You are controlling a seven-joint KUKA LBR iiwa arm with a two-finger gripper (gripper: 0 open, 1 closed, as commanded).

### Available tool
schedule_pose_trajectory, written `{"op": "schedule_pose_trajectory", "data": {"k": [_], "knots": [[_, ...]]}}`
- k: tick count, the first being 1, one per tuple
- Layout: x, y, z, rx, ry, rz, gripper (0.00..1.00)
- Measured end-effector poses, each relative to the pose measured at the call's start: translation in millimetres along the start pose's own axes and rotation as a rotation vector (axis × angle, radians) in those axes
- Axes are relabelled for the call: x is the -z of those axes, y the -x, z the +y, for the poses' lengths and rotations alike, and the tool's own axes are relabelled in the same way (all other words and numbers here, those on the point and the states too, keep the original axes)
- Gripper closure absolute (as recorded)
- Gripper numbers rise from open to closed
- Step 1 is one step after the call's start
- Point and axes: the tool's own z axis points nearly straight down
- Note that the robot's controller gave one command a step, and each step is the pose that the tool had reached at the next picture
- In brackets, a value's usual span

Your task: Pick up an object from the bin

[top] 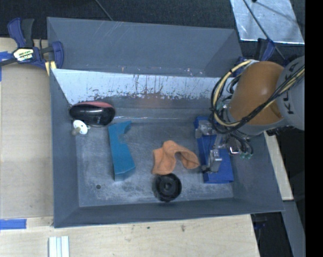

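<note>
You had the tool [211, 164] down in the right-hand part of the grey bin [150, 52], at the end of the arm that came in from the right under its orange cover [259, 90] and looped cables. It sat directly over a flat blue block [224, 174] lying on the bin floor close to the right wall, and it looked to be touching or nearly touching the block's upper face. From this angle you could not tell whether the tool was open or closed, and nothing could be seen gripped in it.

Just left of the blue block lay a crumpled orange cloth [171, 157], with one end reaching toward the tool. A black round disc [166, 187] sat just in front of the cloth, near the front wall. Further left, well apart from the tool, a longer light-blue wedge-shaped block [120, 152] lay lengthwise on the floor. In the far left corner, against the back wall, rested a black rounded object with a pinkish-red top [91, 113], and a small white piece [80, 127] lay just beside it at its lower left.
</note>
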Motion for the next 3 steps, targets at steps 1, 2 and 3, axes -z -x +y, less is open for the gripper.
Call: {"op": "schedule_pose_trajectory", "data": {"k": [1, 2, 3], "knots": [[-15.5, -1.0, 52.8, 0.039, 0.0, 0.0, 0.0], [-27.1, -21.2, 45.0, 0.0, 0.002, 0.002, 1.0], [-27.2, -21.3, 45.1, 0.002, 0.001, 0.002, 1.0]]}}
